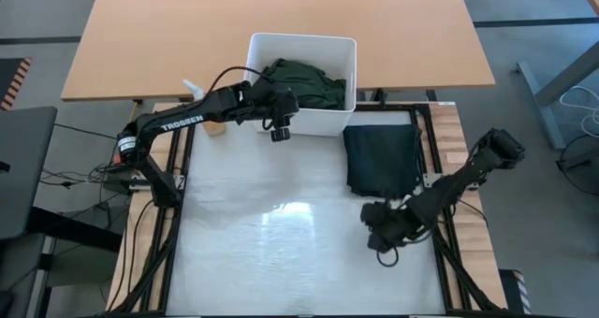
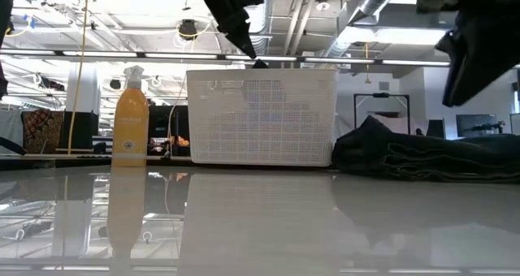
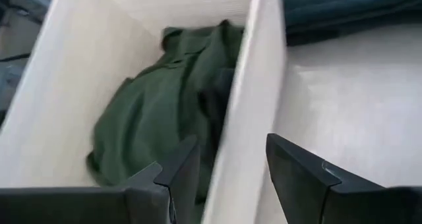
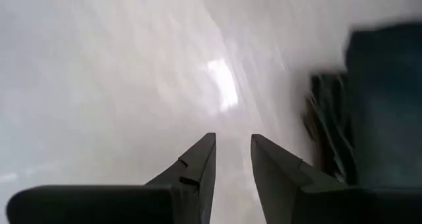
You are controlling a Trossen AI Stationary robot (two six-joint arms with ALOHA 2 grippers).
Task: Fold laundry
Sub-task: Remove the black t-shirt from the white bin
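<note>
At the far left of the work surface a yellow spray bottle (image 2: 130,118) stands upright, just beside the white bin (image 1: 314,47) and clear of the folding area. The left arm reaches from the left edge toward that bin, and the left gripper (image 3: 227,178) hangs over the bin's near wall, its fingers partly open with one on each side of the wall and nothing between them but the wall. That pose suggests it is lining up to pick out the next garment. Inside the bin lies a crumpled dark green garment (image 3: 165,112), bunched toward the right side, not yet folded.

The white table (image 1: 281,252) in the middle lies bare and glossy, presumably kept free as the spot to spread the next piece.

To the right of the bin, a folded black garment (image 1: 382,156) rests flat on the table's far right part, apparently parked there as finished work. Near it, at the right edge, the right gripper (image 4: 231,161) hovers low over bare table, fingers narrowly parted and holding nothing. It looks to be waiting out of the way while the left arm fetches.
</note>
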